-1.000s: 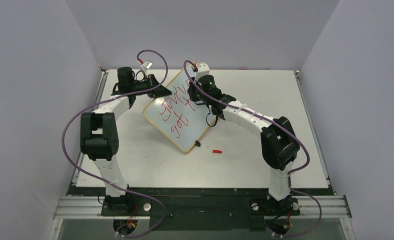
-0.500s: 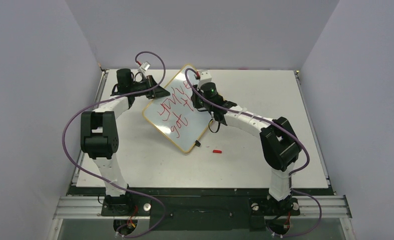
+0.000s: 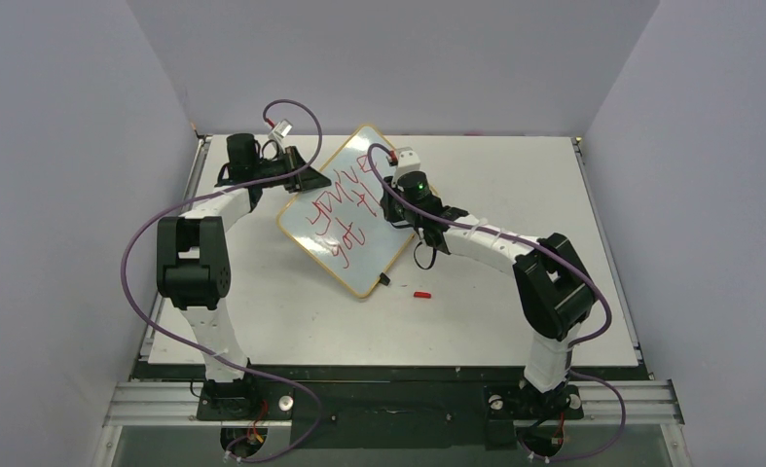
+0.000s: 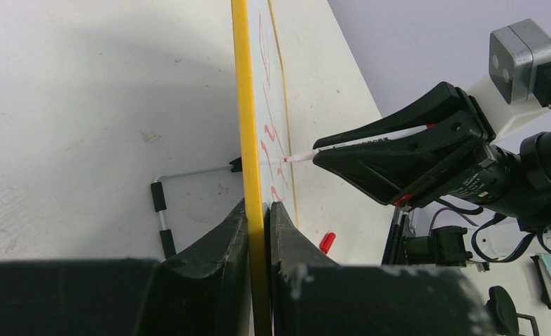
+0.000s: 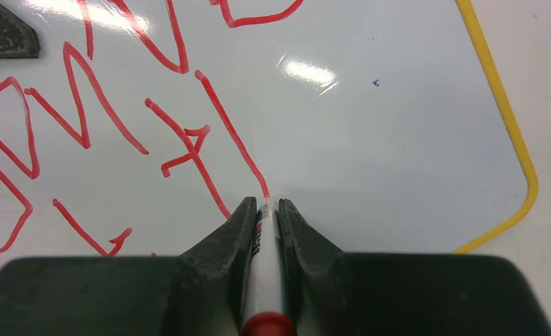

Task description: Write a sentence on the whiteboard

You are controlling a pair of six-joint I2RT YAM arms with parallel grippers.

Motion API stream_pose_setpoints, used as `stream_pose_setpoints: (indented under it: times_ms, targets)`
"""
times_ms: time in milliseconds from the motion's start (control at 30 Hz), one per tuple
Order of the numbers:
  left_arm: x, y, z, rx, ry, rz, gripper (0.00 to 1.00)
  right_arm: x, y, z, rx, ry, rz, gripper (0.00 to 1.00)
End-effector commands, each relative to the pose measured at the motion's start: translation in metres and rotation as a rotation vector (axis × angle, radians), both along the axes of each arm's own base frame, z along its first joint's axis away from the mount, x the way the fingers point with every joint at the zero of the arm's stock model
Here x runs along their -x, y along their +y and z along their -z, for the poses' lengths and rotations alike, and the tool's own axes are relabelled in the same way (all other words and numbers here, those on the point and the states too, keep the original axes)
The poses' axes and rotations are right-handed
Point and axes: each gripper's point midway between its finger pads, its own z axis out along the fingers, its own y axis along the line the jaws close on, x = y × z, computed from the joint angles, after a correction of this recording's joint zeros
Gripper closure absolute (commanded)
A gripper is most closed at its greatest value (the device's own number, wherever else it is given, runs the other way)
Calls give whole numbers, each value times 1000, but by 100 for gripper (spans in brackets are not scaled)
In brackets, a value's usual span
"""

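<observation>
White table [image 3: 262,321] — a small red cap [image 3: 421,294] lies on it.

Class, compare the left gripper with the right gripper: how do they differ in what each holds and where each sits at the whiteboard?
The left gripper clamps the whiteboard by its yellow edge; the right gripper clamps a marker. The left gripper sits at the board's rim, while the right gripper is over its face, marker tip at a red stroke. Both have black fingers and are shut.

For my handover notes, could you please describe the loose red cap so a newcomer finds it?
Find the yellow-framed whiteboard on the table. Just right of its near corner lies the cap. It is the only loose red piece there.
</observation>
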Motion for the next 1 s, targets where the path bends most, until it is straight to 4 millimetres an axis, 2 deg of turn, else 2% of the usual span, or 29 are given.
stream_pose_setpoints:
  times_ms: [0, 400, 967]
  targets:
    - [-14, -2, -35, -30, -301, 35, 100, 0, -1, -22, -37, -33, 14, 100]
    - [-12, -2, -37, -25, -305, 37, 100, -12, 14, -43, -62, -59, 6, 100]
    - [-12, -1, -38, -21, -307, 36, 100, -28, 23, -49, -51, -67, 10, 100]
